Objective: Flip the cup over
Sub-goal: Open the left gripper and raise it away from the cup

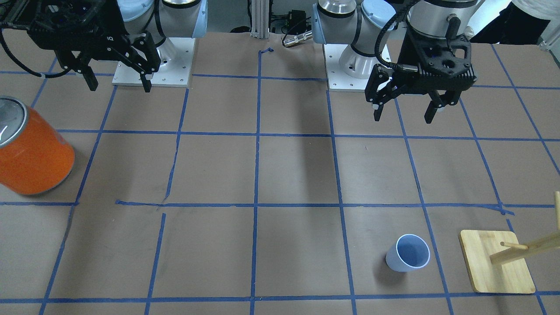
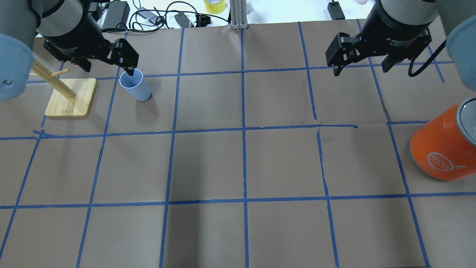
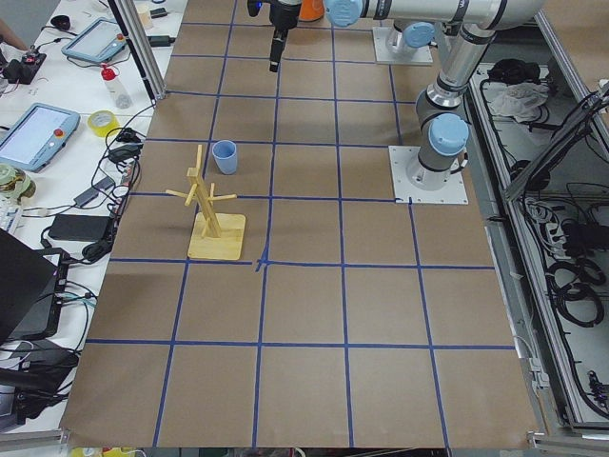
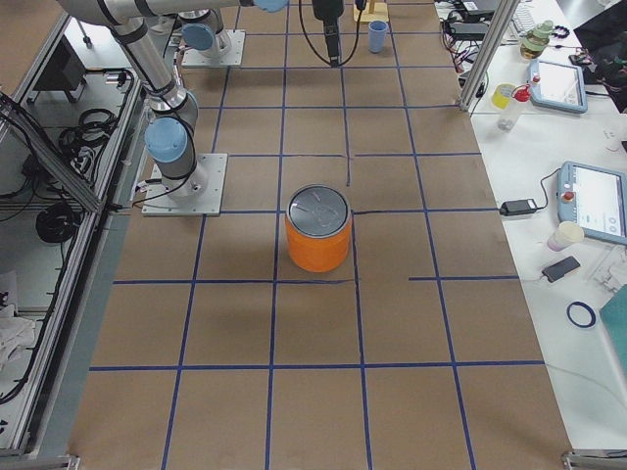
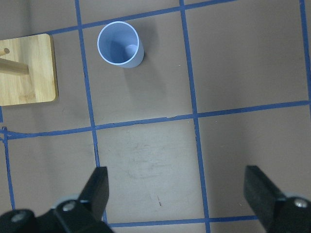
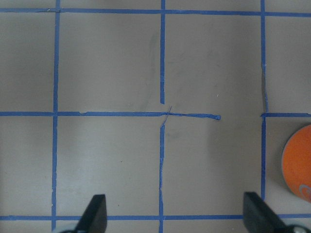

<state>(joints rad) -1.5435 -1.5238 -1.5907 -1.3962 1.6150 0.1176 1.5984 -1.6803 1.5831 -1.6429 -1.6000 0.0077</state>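
Large orange can (image 1: pixel 35 153), far across from the wooden peg stand (image 1: pixel 498 271). Right gripper (image 1: pixel 119 85), jaws spread and empty, likewise far from the stand. Left gripper (image 1: pixel 403 114), jaws spread and empty, raised, nearer the stand. Small pale blue cup (image 1: pixel 407 253), upright, mouth up, just beside the stand. Best gripped by its wall, away from the stand's pegs, then inverted.

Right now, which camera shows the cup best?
Exterior front-facing: the cup stands upright, unobstructed, rim and wall both clear. Left wrist looks down into its mouth; overhead has the left gripper overlapping its rim; both side views show it tiny; right wrist misses it.
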